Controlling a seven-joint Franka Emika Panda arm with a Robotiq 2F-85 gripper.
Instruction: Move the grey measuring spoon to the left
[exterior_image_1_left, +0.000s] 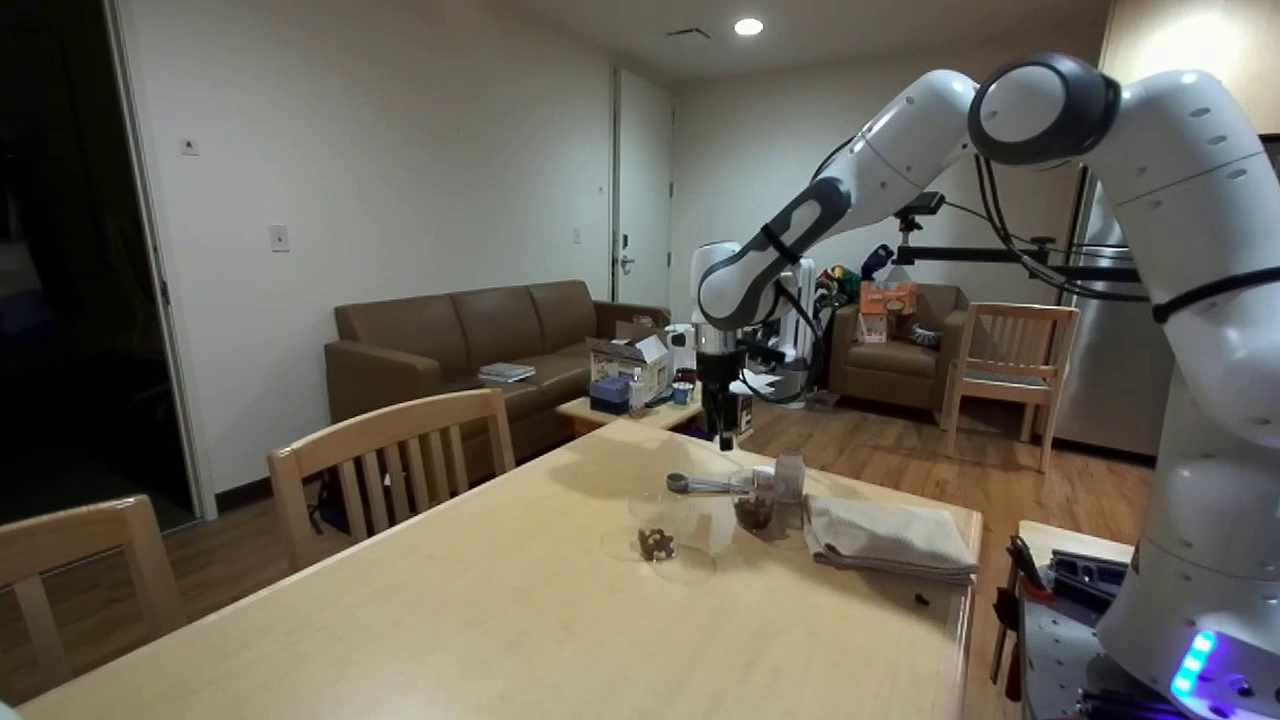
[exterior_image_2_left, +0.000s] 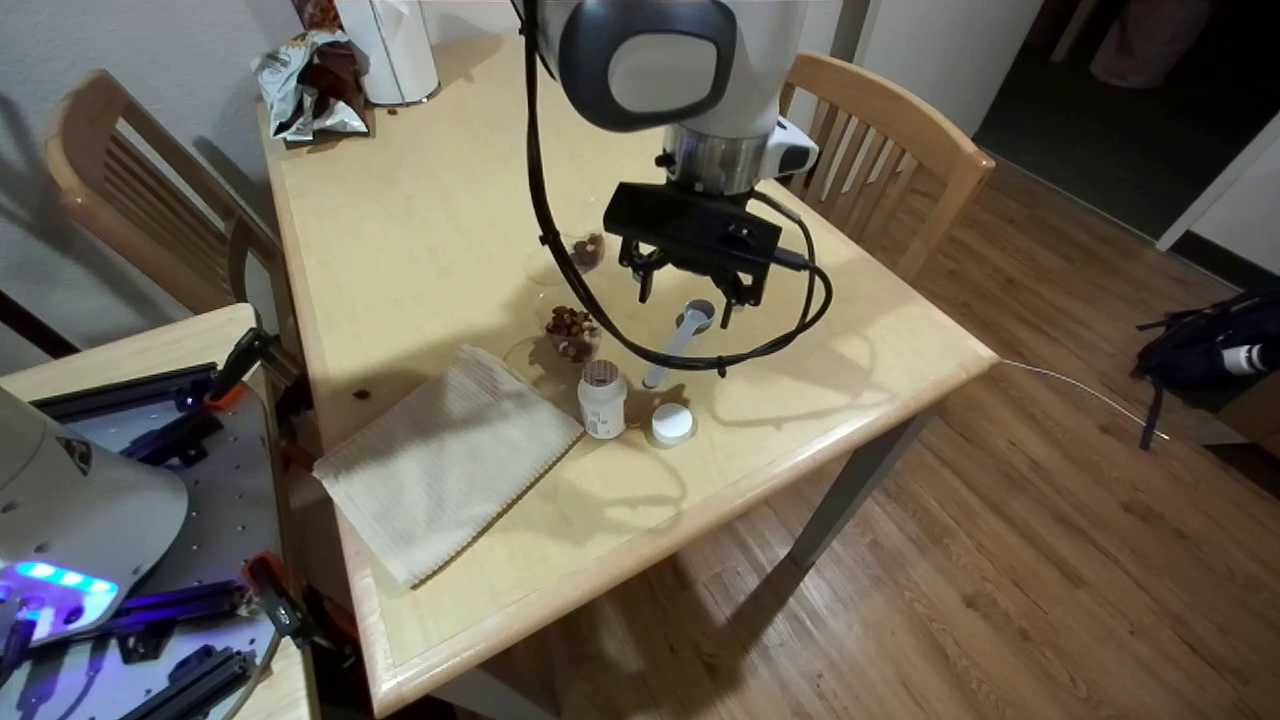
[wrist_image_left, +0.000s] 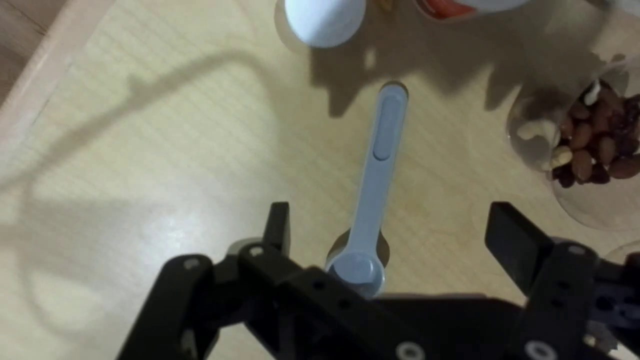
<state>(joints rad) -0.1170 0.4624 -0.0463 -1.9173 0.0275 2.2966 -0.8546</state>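
The grey measuring spoon lies on the wooden table in both exterior views (exterior_image_1_left: 708, 486) (exterior_image_2_left: 678, 348). In the wrist view the spoon (wrist_image_left: 374, 192) runs up the picture, its handle pointing to the white lid. Its bowl is at the bottom, partly covered by the gripper's linkage. My gripper is over the spoon's bowl end in both exterior views (exterior_image_1_left: 726, 440) (exterior_image_2_left: 687, 304), apart from the table. In the wrist view the gripper (wrist_image_left: 392, 225) is open and empty. The spoon shows between the two fingers, nearer the left one, and neither finger touches it.
A white bottle (exterior_image_2_left: 603, 408) and a white lid (exterior_image_2_left: 672, 424) stand by the handle end. Clear cups with nuts (exterior_image_2_left: 573, 335) and dark pieces (exterior_image_2_left: 588, 250) stand beside the spoon. A folded cloth (exterior_image_2_left: 450, 460) and a dark brown lump (exterior_image_2_left: 362, 394) lie farther off. The table edge (wrist_image_left: 42, 75) is near.
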